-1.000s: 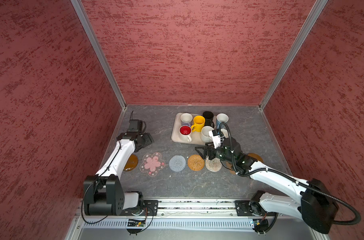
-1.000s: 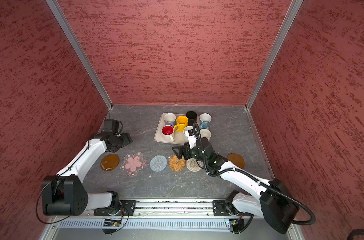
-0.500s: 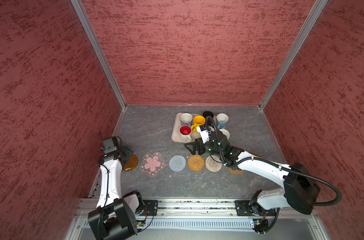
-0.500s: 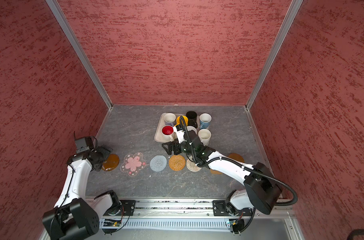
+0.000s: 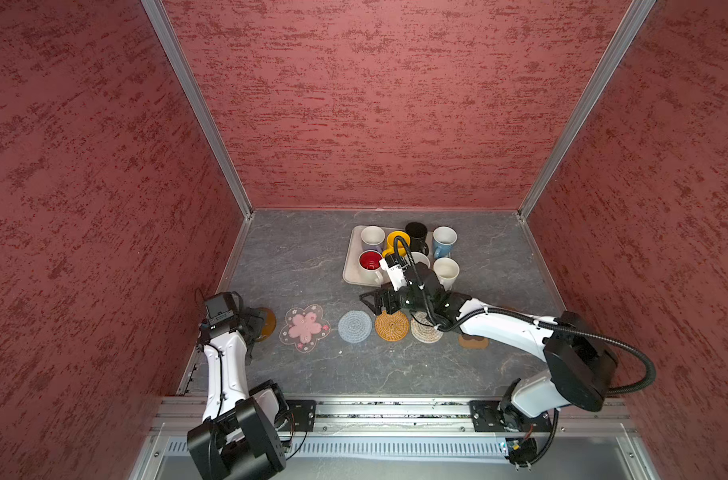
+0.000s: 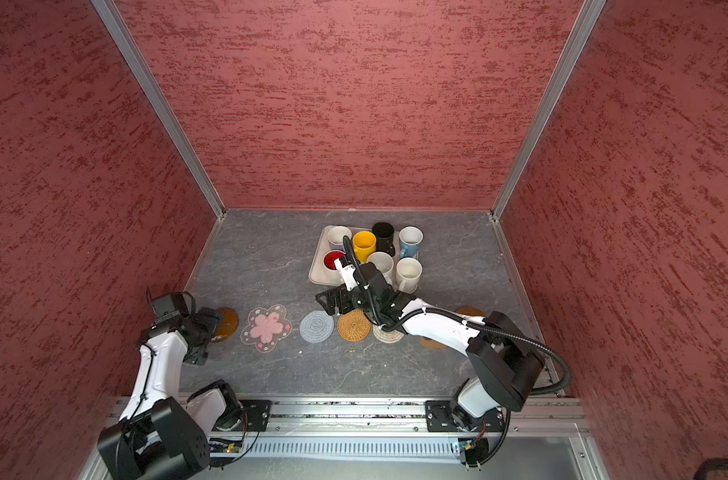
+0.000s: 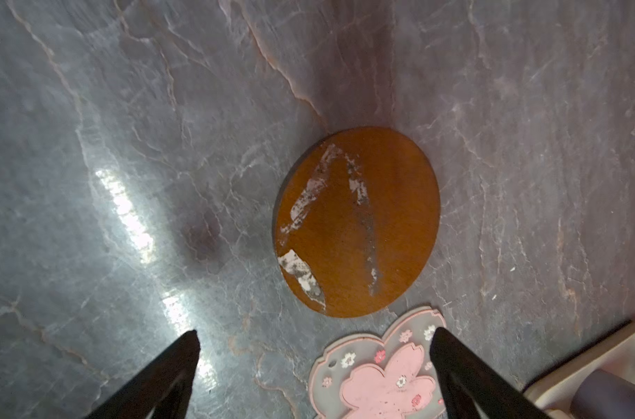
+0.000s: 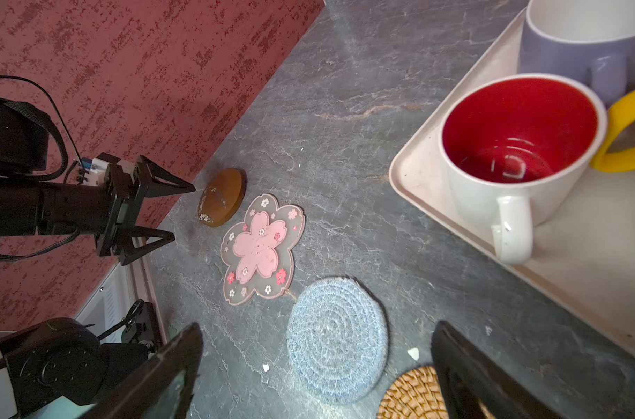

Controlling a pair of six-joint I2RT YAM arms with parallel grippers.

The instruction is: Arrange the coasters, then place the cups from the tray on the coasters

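Note:
Six coasters lie in a row in both top views: a brown wooden disc [image 5: 267, 325], a pink flower [image 5: 306, 327], grey-blue [image 5: 355, 326], orange-tan [image 5: 392, 326] and beige [image 5: 424, 331] woven rounds, and a brown paw [image 5: 473, 342]. Another wooden disc [image 6: 470, 311] peeks out behind the right arm. The tray [image 5: 351, 272] at the back holds several cups, among them the red-lined one [image 8: 519, 152] and a yellow one [image 5: 397, 241]. My left gripper [image 5: 254, 322] hovers open and empty at the wooden disc [image 7: 356, 221]. Between the tray and the woven rounds my right gripper [image 8: 316, 333] is open and empty, above the grey-blue round [image 8: 336, 339].
Red walls close in the grey stone table [image 5: 304, 266] on three sides; the left wall stands close beside my left arm. The metal rail [image 5: 375, 409] with both arm bases runs along the front edge. Small white flecks [image 8: 413, 353] lie by the grey-blue round.
My left arm has pulled back from further back on the table to the wooden disc and its jaws have widened. My right gripper has slid left along the tray's front.

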